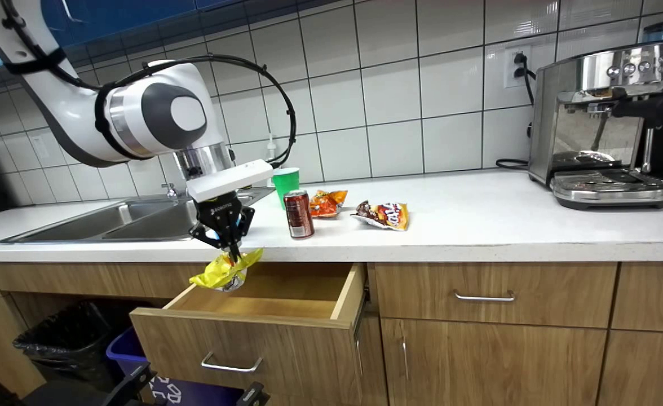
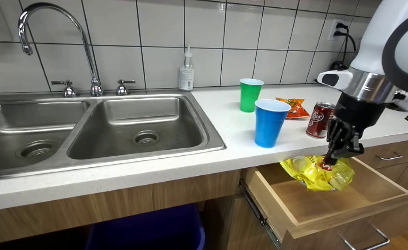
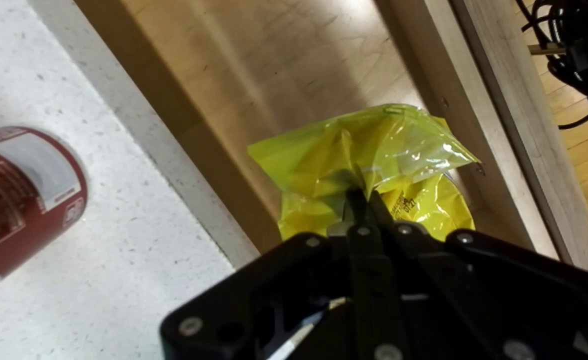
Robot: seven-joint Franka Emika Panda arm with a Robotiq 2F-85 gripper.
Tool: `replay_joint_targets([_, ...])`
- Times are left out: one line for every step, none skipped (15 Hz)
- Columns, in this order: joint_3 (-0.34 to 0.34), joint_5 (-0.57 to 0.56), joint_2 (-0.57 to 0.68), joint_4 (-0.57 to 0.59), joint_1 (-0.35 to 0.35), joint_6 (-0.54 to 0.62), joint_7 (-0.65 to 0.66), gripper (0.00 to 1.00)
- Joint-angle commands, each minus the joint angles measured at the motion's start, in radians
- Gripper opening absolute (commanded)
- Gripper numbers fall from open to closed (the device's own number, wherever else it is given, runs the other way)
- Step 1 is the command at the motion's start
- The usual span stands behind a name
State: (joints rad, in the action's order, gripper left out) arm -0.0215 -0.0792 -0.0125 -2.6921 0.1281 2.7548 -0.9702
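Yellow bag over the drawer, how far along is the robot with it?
Done: the drawer stands open, and the gripper is shut on the yellow bag. In hand: the bag, pinched and held over the drawer's interior. Left, most likely: letting go, since it is not yet released.

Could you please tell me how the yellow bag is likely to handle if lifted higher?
The yellow bag is probably floppy, as its thin-looking film wrinkles where the end effector pinches it. It may swing or twist, since it hangs from one small pinch above the open drawer. Its glossy film could also be slippery.
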Motion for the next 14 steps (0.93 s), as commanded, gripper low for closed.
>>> replay_joint_targets([0.024,-0.016,-0.015,-0.003,-0.029,-0.015,0.001,0.26])
replay_joint_targets([0.024,-0.017,-0.015,-0.003,-0.029,-0.017,0.001,0.28])
replay_joint_targets([0.023,-0.018,-0.016,-0.003,-0.029,-0.019,0.001,0.33])
replay_joint_targets([0.023,-0.017,-0.017,-0.001,-0.030,-0.025,0.004,0.42])
replay_joint_targets([0.023,-0.011,-0.019,0.000,-0.030,-0.030,0.000,0.48])
replay_joint_targets([0.023,-0.012,-0.024,0.001,-0.030,-0.034,0.002,0.56])
replay_joint_targets([0.022,-0.014,-0.030,0.002,-0.031,-0.039,0.008,0.63])
replay_joint_targets([0.022,-0.008,-0.043,0.003,-0.032,-0.052,0.008,0.70])
replay_joint_targets([0.022,-0.002,-0.057,0.004,-0.033,-0.065,0.006,0.78])
replay_joint_targets([0.021,0.010,-0.075,0.007,-0.033,-0.080,0.000,0.85])
replay_joint_targets([0.019,0.018,-0.089,0.010,-0.032,-0.089,-0.005,0.93])
replay_joint_targets([0.016,0.026,-0.104,0.016,-0.032,-0.101,-0.006,0.99])
replay_joint_targets([0.013,0.035,-0.118,0.022,-0.029,-0.115,-0.007,1.00])
replay_joint_targets([0.008,0.054,-0.135,0.031,-0.025,-0.137,-0.017,1.00])
